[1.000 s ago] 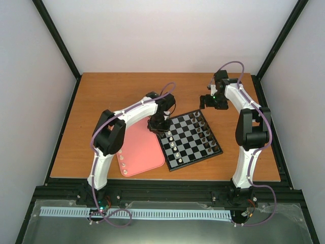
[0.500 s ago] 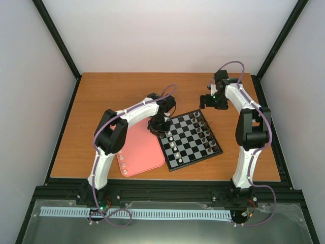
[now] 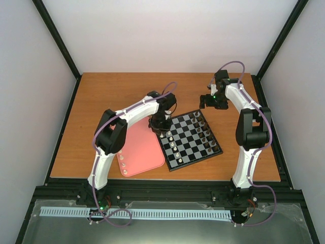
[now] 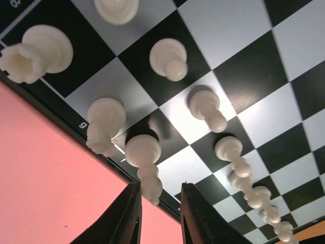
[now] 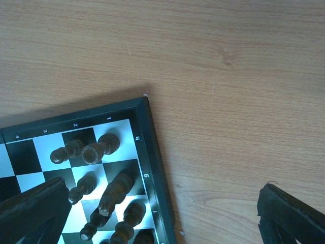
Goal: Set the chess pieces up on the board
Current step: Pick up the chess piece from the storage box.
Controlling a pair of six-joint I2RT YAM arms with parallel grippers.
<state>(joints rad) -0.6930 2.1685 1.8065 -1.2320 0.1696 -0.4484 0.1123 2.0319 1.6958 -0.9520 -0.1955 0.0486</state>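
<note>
The board (image 3: 195, 161) lies at mid-table, with dark pieces along its right side and cream chess pieces (image 3: 170, 138) along its left. My left gripper (image 3: 160, 124) hangs over the board's far left corner. In the left wrist view its jaws (image 4: 161, 203) stand slightly open around the top of a cream bishop (image 4: 143, 152), which stands on a black edge square. The left finger (image 4: 124, 213) is beside the bishop's tip and the right finger is clear of it. A rook (image 4: 38, 51), a knight (image 4: 104, 122) and pawns (image 4: 170, 58) stand nearby. My right gripper (image 3: 210, 101) is open and empty above the far right corner.
A pink tray (image 3: 139, 150) lies against the board's left edge, with a few cream pieces (image 3: 123, 165) along its near left rim. In the right wrist view dark pieces (image 5: 96, 150) crowd the board's corner (image 5: 152, 147), and bare wooden table (image 5: 228, 76) lies beyond it.
The left wrist has shifted very slightly over the board's far left corner. The right arm has not moved.
</note>
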